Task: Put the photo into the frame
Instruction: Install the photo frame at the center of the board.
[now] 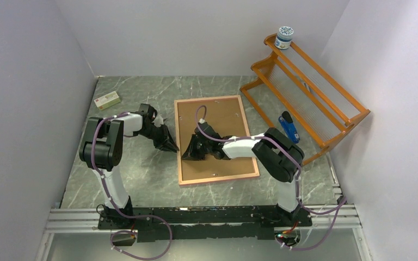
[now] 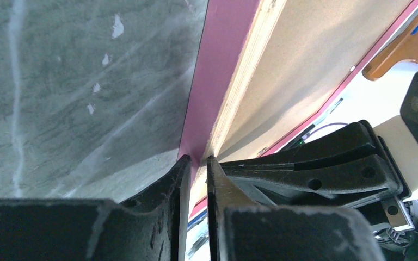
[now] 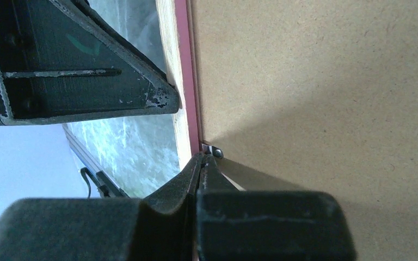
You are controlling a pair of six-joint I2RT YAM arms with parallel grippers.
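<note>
The right gripper (image 3: 203, 157) is pressing its jaws fully together, holding nothing between them. Its tips are resting at a small metal tab (image 3: 216, 153) just inside the frame's left rim, where that rim meets the brown backing board (image 1: 217, 122). The arm is reaching across the lower half of the frame from its right side.

The left gripper (image 2: 197, 161) is keeping its jaws narrow, with only a thin gap showing. It is meeting the same left rim from outside the frame, directly opposite the right gripper. The pink edge is running into the gap between the tips. Whether they are actually pinching it I cannot tell.

The frame (image 1: 220, 179) is lying flat and back-up on the grey marbled table (image 1: 141, 179), with the backing board sitting inside its rim.

To the right of the frame an orange rack (image 1: 315, 92) is standing, carrying a jar (image 1: 284, 37) on its far top corner. A blue object (image 1: 289, 128) is lying between frame and rack. A small box (image 1: 108, 100) is lying well off the frame's far left corner.
</note>
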